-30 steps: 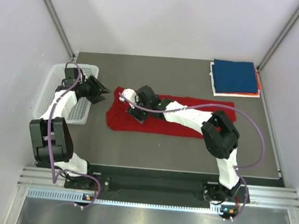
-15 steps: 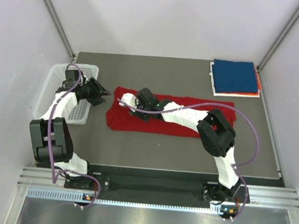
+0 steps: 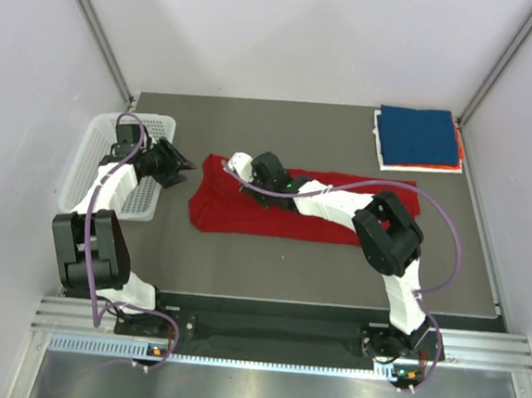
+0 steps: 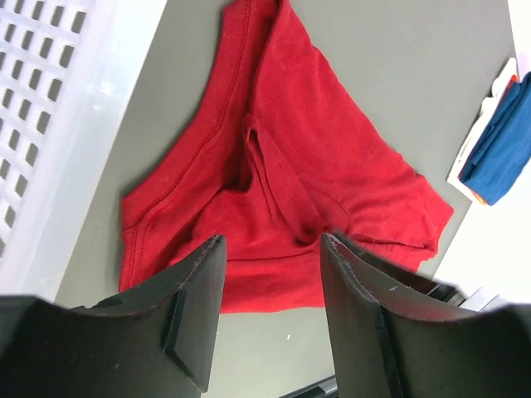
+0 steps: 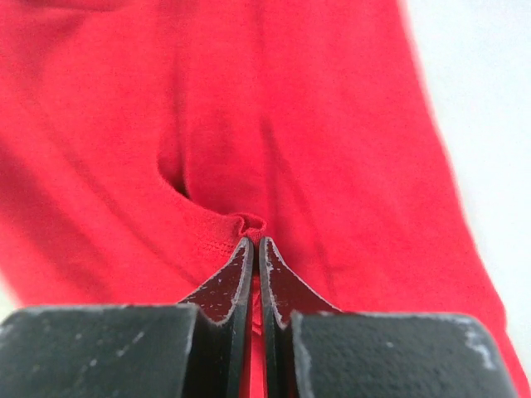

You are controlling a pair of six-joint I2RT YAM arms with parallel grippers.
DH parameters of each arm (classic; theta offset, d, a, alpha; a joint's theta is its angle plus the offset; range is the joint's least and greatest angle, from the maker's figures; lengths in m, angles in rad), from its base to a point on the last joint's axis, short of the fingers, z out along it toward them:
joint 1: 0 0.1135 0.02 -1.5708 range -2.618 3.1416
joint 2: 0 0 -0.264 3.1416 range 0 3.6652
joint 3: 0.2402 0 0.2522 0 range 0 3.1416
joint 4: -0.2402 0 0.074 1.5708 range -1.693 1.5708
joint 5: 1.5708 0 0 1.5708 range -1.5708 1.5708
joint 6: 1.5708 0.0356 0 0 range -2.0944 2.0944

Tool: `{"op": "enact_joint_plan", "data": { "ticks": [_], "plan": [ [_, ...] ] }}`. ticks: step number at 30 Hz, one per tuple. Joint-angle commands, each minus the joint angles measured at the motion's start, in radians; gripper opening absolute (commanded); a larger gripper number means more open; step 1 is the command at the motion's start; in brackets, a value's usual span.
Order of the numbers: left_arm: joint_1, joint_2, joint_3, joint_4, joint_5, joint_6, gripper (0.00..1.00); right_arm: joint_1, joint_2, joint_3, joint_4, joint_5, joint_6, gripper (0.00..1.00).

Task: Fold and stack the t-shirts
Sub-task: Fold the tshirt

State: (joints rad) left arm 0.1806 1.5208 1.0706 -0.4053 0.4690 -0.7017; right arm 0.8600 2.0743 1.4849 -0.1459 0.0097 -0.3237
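1. Since a second ago, the right gripper (image 5: pixel 255 242) has shifted only a little, staying over the red shirt's (image 3: pixel 246 218) left part. Its jaws have gone from half apart to pressed together.
2. In the wrist view the fingers nearly touch, with a small pucker of stitched red hem nipped between the tips. It holds the shirt by that pinch alone.
3. The left gripper (image 4: pixel 270 249) has barely shifted. It hangs just off the shirt's left end, beside the basket (image 3: pixel 93 151), jaws half apart and nothing between them.
4. The shirt lies on the middle of the table (image 3: pixel 334 275) as a long strip running left to right, rumpled along a central ridge. The right arm reaches across it, and the cloth does not look lifted yet.
5. The stack (image 3: pixel 419 136) sits in the far right corner, well apart, blue on top with orange and white edges showing beneath.
6. My reading is that the grasp for the next fold has just been made, so the fold itself is still to do. The left end now probably needs raising and carrying over.
7. The pinch is thin, so it may catch only one layer or slip when pulled. The free left gripper could take the near corner to keep the edge level.
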Motion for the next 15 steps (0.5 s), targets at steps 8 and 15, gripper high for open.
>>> {"op": "enact_joint_plan", "data": {
  "ticks": [8, 15],
  "plan": [
    [-0.01, -0.037, 0.034, 0.0, -0.039, 0.045, 0.54, -0.091, -0.076, -0.031, 0.123, 0.049, 0.152, 0.0],
    [-0.061, 0.019, 0.11, -0.039, -0.078, 0.12, 0.54, -0.119, -0.034, -0.018, 0.117, 0.061, 0.233, 0.0]
  ]
}}
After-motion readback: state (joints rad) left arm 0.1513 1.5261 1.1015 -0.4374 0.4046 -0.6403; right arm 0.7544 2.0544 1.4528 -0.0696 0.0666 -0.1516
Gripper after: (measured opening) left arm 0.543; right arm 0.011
